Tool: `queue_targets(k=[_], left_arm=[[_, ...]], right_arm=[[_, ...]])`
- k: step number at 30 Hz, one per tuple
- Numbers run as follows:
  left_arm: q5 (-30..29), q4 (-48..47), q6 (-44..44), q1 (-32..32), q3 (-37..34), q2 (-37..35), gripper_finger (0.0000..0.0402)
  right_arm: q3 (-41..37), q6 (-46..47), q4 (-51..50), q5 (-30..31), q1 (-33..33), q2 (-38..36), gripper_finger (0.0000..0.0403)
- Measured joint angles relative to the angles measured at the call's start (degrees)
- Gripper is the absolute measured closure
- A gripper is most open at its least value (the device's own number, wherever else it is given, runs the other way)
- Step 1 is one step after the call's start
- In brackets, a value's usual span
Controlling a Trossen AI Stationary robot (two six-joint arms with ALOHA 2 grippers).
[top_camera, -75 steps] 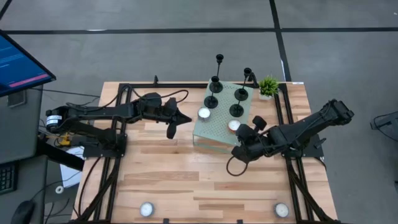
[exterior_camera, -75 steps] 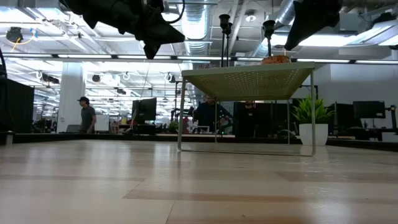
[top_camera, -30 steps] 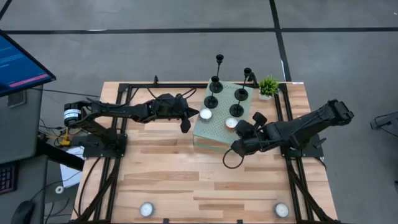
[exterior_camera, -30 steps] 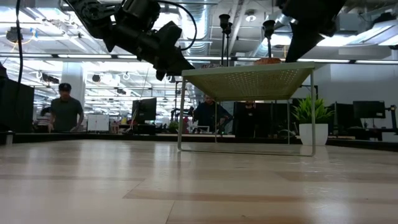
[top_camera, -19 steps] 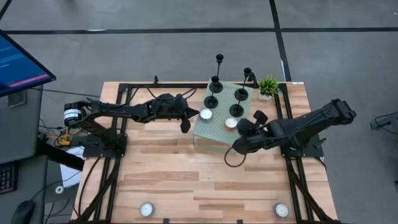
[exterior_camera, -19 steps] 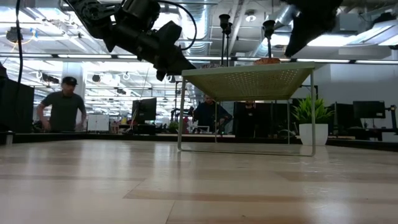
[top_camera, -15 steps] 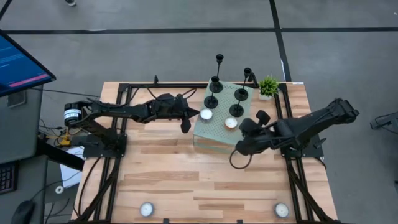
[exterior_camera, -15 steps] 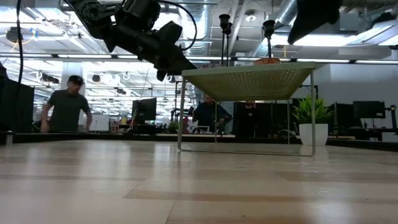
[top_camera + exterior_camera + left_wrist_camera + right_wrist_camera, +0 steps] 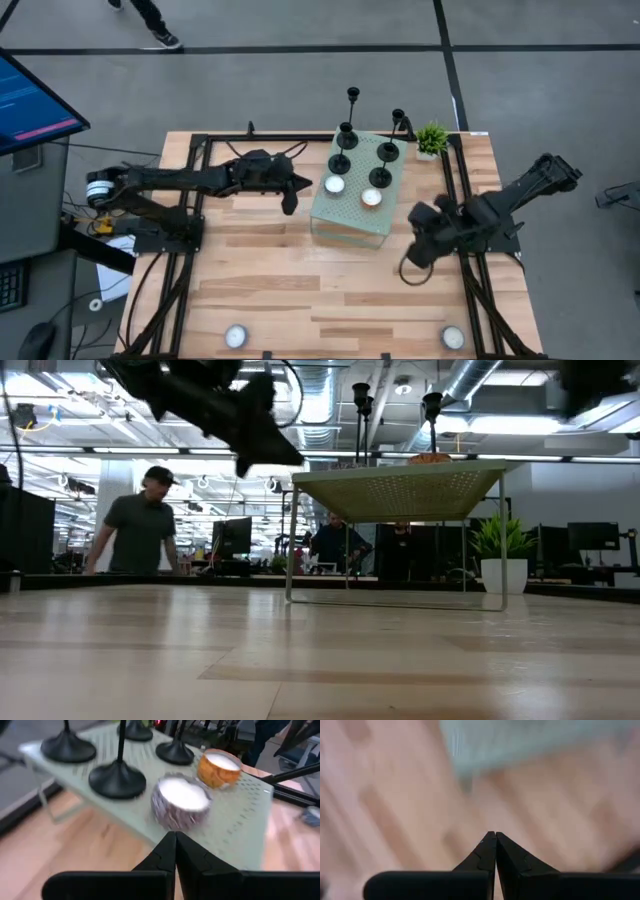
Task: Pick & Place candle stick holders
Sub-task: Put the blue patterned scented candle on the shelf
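Observation:
Four black candle stick holders (image 9: 340,163) (image 9: 381,178) (image 9: 388,152) stand on their disc bases on a pale green perforated stand (image 9: 350,215); the tallest (image 9: 347,137) is at its far side. The bases also show in the left wrist view (image 9: 117,779). My left gripper (image 9: 290,205) is shut and empty, left of the stand, pointing at it (image 9: 175,839). My right gripper (image 9: 415,255) is shut and empty over the wood to the stand's right and nearer (image 9: 492,837).
A white candle (image 9: 334,184) and an orange candle (image 9: 371,197) sit on the stand's near part. A small green plant (image 9: 432,138) stands at the back right. Two tealights (image 9: 236,336) (image 9: 453,338) lie near the table's front edge. A person (image 9: 140,525) is beyond the table.
My right gripper has drawn back from the stand's near right corner toward the table's right and near edges, shut and empty. My left gripper has pulled back a little toward the table's left edge. The holders stay in place and the candles have shifted slightly on the stand.

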Motion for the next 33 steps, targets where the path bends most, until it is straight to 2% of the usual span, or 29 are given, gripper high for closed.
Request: queue_targets(k=[3, 6, 9, 13, 18, 22, 24, 33], left_arm=[[0.2, -10.1, -3.7, -1.2, 0.0, -6.8, 0.0377], [2.2, -18.2, -6.9, -4.2, 0.0, -14.8, 0.035], [3.0, -23.7, -12.2, -9.2, 0.0, -21.7, 0.0315], [3.0, -29.2, -19.8, -18.1, 0.0, -27.7, 0.0268], [2.9, -38.6, -29.5, -30.0, 0.0, -27.4, 0.0229], [2.6, -40.8, -32.5, -35.6, 0.0, -23.7, 0.0227], [2.3, -40.7, -32.7, -37.1, 0.0, -22.0, 0.0231], [2.1, -39.9, -34.1, -39.3, 0.0, -17.4, 0.0234]], right_arm=[[0.0, 4.7, -2.6, -10.9, 4.3, 0.9, 0.0382], [0.0, 7.3, -1.6, -19.0, 9.3, 3.1, 0.0338], [0.0, 9.7, -0.3, -23.1, 14.0, 5.3, 0.0277], [0.0, 13.6, 3.3, -25.1, 18.5, 8.7, 0.0179], [0.0, 17.2, 11.1, -29.5, 22.4, 13.2, 0.0074], [0.0, 19.6, 14.6, -31.1, 25.6, 17.7, 0.0016], [0.0, 20.4, 14.9, -31.5, 27.1, 19.9, 0.0007], [0.0, 21.6, 17.8, -32.8, 32.4, 26.1, 0.0025]])
